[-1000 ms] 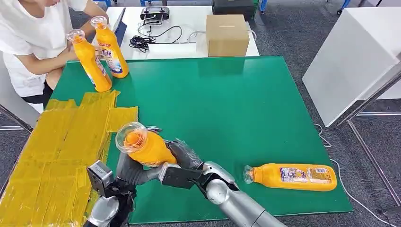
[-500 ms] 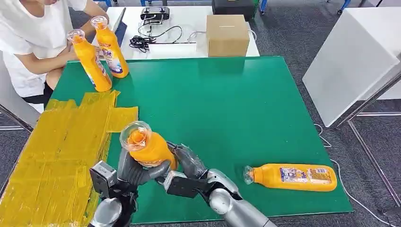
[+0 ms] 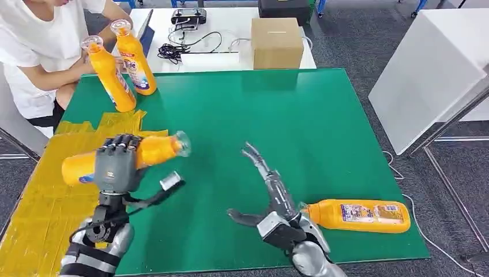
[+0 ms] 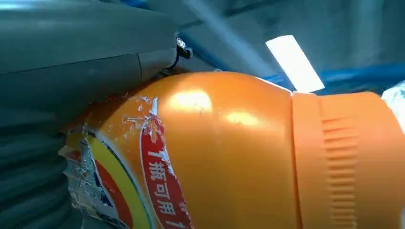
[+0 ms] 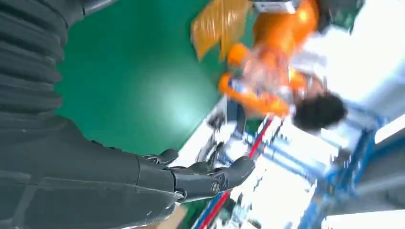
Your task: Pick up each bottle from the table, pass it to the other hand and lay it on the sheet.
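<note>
step rn: handoff looks done, so I'm on the lay-down part, bottle goes onto the yellow sheet (image 3: 52,190)

left hand (image 3: 117,163): wrapped around the held bottle (image 3: 124,157) at mid-body, fingers over the top of it. In the left wrist view it's the orange shoulder and ribbed neck (image 4: 344,157) close up, torn label too

right hand (image 3: 271,190): empty, fingers spread wide and pointing away from me, hovering over the green mat (image 3: 277,115)

where the bottle is: up in the air above the sheet's inner edge, base end over the yellow, cap end out over the green. Can't tell how high tbh

axis/pointing: long axis roughly level, running side to side across my view. Clear cap (image 3: 182,142) points to my right, base to my left

how to do it well imo: shift a bit left so the whole length lands on yellow, keep it level, lower till it rests, then let go. It's round so it could roll

next one: spare bottle (image 3: 354,214) lying on the mat just beside my right hand, cap toward the hand

also: person at the far corner behind two upright bottles (image 3: 124,63)
</note>
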### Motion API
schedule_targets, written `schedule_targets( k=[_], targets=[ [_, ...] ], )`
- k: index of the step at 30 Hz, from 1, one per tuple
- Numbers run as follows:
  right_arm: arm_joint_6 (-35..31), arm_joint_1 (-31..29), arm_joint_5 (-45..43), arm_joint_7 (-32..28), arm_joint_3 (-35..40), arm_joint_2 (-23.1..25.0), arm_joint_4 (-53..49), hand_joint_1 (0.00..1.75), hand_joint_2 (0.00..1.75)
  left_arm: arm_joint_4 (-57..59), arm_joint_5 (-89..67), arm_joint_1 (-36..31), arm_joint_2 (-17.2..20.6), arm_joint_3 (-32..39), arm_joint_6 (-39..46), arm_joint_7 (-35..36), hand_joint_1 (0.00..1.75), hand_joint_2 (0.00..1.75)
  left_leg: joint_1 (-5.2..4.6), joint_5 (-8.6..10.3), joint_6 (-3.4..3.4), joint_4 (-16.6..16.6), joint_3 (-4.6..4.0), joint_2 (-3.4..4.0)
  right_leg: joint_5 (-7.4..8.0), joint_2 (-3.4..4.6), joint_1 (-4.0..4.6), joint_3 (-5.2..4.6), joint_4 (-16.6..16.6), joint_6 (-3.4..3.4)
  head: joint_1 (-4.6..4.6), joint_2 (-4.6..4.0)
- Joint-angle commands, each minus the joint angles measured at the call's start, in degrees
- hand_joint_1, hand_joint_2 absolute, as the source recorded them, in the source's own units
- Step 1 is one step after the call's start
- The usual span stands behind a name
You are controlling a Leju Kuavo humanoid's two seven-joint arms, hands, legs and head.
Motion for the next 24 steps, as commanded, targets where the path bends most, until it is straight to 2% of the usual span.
schedule_targets(
  k=[1,2,3,4,6,8,10,11,18,20,24],
  targets=[
    [-0.25,3.02,-0.10,-0.17,-6.99,-2.10,-5.49,0.00,1.75,14.31,-0.52,-9.50,9.75,-9.27,-0.94,5.77,1.75,1.75,0.03,-0.03,-0.06,-0.04,0.18,-0.14,-0.08,-0.19,0.06,0.27,-0.05,0.01,0.04,0.00],
    [-0.25,3.02,-0.10,-0.17,-6.99,-2.10,-5.49,0.00,1.75,14.31,-0.52,-9.50,9.75,-9.27,-0.94,5.77,1.75,1.75,0.05,-0.01,-0.03,-0.02,0.07,-0.07,-0.04,-0.10,0.11,0.16,-0.04,0.01,0.04,0.00],
    [-0.34,3.06,0.04,-0.29,-7.01,-1.77,-5.38,0.00,1.75,15.43,-0.52,-11.00,11.23,-12.59,-4.50,9.18,1.75,1.75,0.03,-0.07,-0.03,-0.03,0.22,-0.11,-0.11,-0.15,0.09,0.33,-0.06,0.04,0.04,0.00],
    [-0.56,3.17,0.15,-0.35,-7.61,-1.66,-5.53,0.00,1.75,17.93,-0.52,-12.20,10.46,-13.01,-7.11,9.31,1.75,1.75,0.04,-0.04,-0.03,-0.03,0.17,-0.07,-0.09,-0.13,0.07,0.26,-0.03,0.05,0.04,0.00],
    [-0.54,3.41,0.96,-0.28,-9.32,-1.22,-5.94,0.00,1.75,26.97,1.22,-15.72,6.66,-6.37,-12.16,2.65,1.75,1.75,0.07,-0.02,-0.03,-0.03,0.18,-0.19,-0.10,-0.27,0.09,0.32,-0.06,0.05,0.04,0.00],
    [-0.36,3.55,2.08,0.17,-10.93,-0.67,-6.09,0.00,1.75,35.61,-0.07,-19.94,5.43,-3.83,-15.97,0.79,1.75,1.75,0.04,0.04,-0.04,-0.04,0.06,-0.10,-0.02,-0.16,0.08,0.15,-0.02,0.02,0.07,0.00],
    [-0.48,3.61,2.86,0.62,-12.13,-0.14,-6.28,0.00,1.75,41.49,2.58,-22.66,4.58,-1.51,-21.77,-1.62,1.75,1.75,0.06,0.01,-0.07,-0.01,0.23,-0.18,-0.07,-0.26,0.10,0.38,-0.03,0.04,0.09,0.00],
    [-0.50,3.74,3.14,0.81,-12.90,0.09,-6.47,0.00,1.75,44.48,4.27,-23.98,4.41,-0.64,-25.04,-3.51,1.75,1.75,0.05,0.06,-0.04,-0.02,0.03,-0.12,-0.01,-0.18,0.10,0.15,-0.02,0.01,0.09,0.00],
    [-0.54,3.92,3.13,0.79,-13.13,0.03,-6.56,0.00,1.75,44.81,4.47,-23.90,4.38,-0.61,-24.98,-3.90,1.75,1.75,0.06,-0.01,-0.06,0.01,0.17,-0.07,-0.09,-0.18,0.10,0.29,-0.03,0.03,0.07,0.00],
    [-0.81,3.65,3.27,0.90,-13.80,0.46,-6.06,0.00,1.75,47.37,8.64,-24.92,4.28,0.57,-31.45,-7.88,1.75,1.75,0.06,-0.04,-0.06,0.00,0.21,-0.04,-0.09,-0.11,0.09,0.33,-0.04,0.04,0.07,0.00],
    [-0.99,2.48,3.26,1.02,-14.47,0.74,-3.61,0.00,1.75,53.37,14.38,-26.86,5.70,1.15,-37.70,-14.06,1.75,1.75,0.05,0.02,-0.08,-0.04,0.22,0.08,-0.01,0.01,0.09,0.31,-0.05,0.03,0.04,0.00]
  ],
)
